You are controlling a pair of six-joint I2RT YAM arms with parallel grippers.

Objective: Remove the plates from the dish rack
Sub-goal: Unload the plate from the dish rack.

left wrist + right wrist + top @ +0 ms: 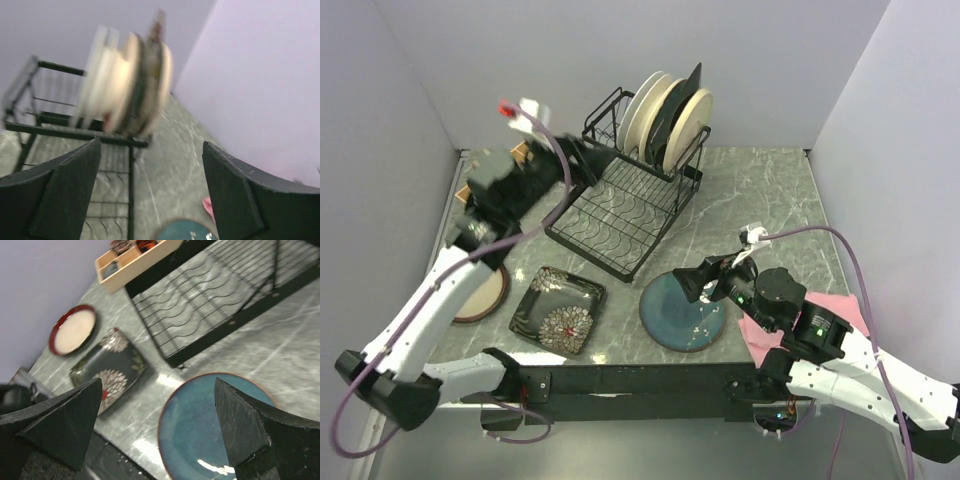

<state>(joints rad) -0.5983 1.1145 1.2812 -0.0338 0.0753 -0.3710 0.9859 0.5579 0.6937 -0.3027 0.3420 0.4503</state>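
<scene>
Down at the near edge of the tabletop (760,195), three plates lie flat. Toward the near left corner sits the brown-rimmed tan plate (488,296), partly under the left arm. Just right of it is the black square plate (558,310) with white flowers, and right again the round teal plate (675,322). None of the three touch each other. A pink cloth (845,308) lies at the near right, half hidden by the right arm.

Over the teal plate hangs the right gripper (156,425), jaws wide apart and nothing between them; the wrist view looks out at a slant past both fingers onto the blue glaze.

Moving back, the dish rack (620,215) fills the middle of the tabletop, set at an angle. Its flat lower grid points toward the near edge and is bare. Beside the rack's left side the left gripper (150,192) is up in the air, jaws spread and gripping nothing, facing the upright frame.

At the far edge, that frame carries the plates (668,118) left in the rack, standing on edge and packed close: whites and creams with a dark one among them. The left wrist view is too blurred for a sure count. A wooden tray (131,276) sits at the far left, just beside the rack.
</scene>
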